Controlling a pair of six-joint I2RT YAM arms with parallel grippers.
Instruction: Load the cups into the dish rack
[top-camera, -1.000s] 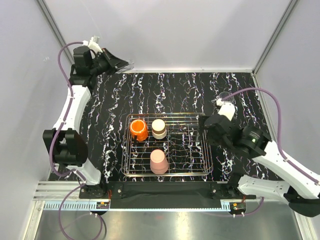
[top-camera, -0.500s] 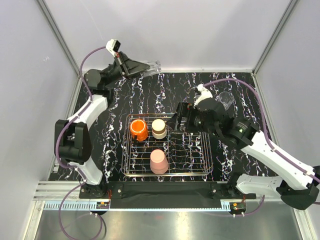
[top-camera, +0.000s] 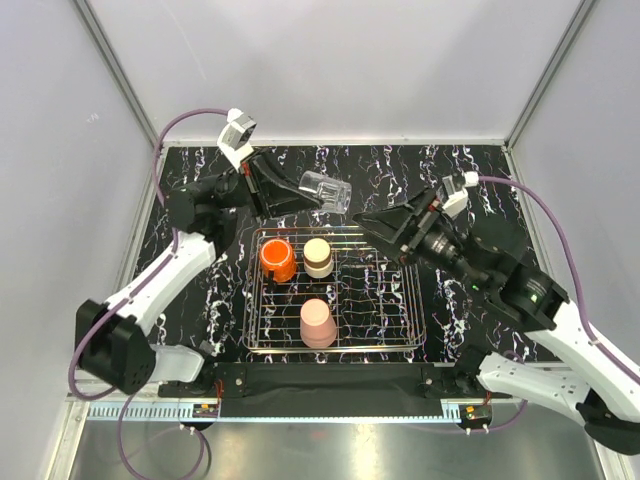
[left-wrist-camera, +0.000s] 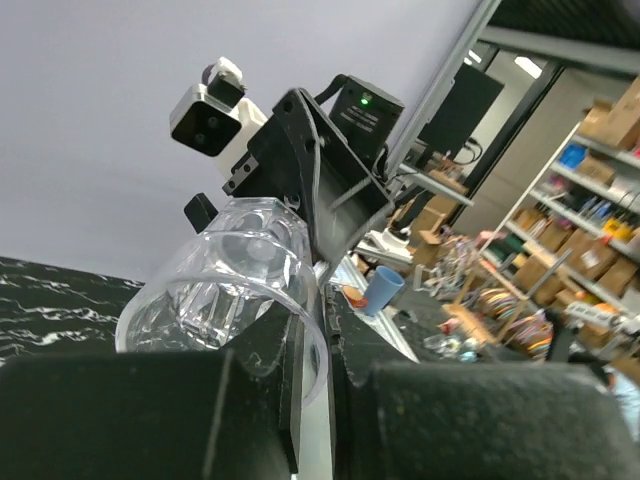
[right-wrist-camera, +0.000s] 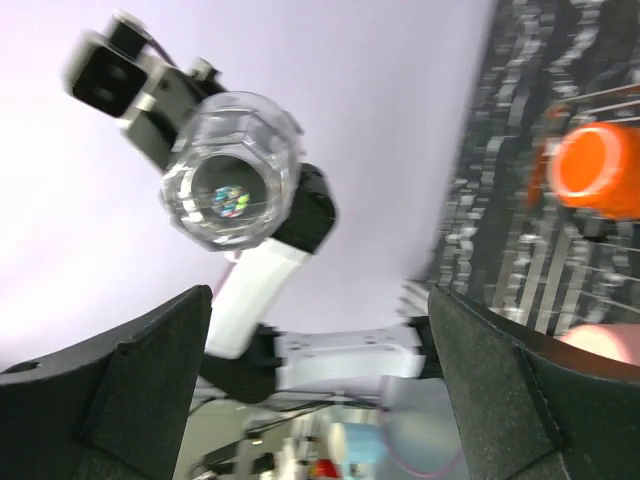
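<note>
My left end effector (left-wrist-camera: 310, 345) is clamped on the rim of a clear glass (left-wrist-camera: 225, 285), held sideways. Its wrist camera shows that pinch. Just beyond the glass base, my right end effector (top-camera: 379, 234) stands spread wide and empty. Below both, the dish rack (top-camera: 333, 346) on the table (top-camera: 480, 180) holds 3 cups: pink tumbler (top-camera: 318, 322), orange cup (top-camera: 277, 258) and cream cup (top-camera: 318, 256). My right wrist view blurs the rack.

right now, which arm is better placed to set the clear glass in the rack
Left: the left gripper holds the clear glass near the dish rack's far rim; the right gripper is open and empty.
</note>
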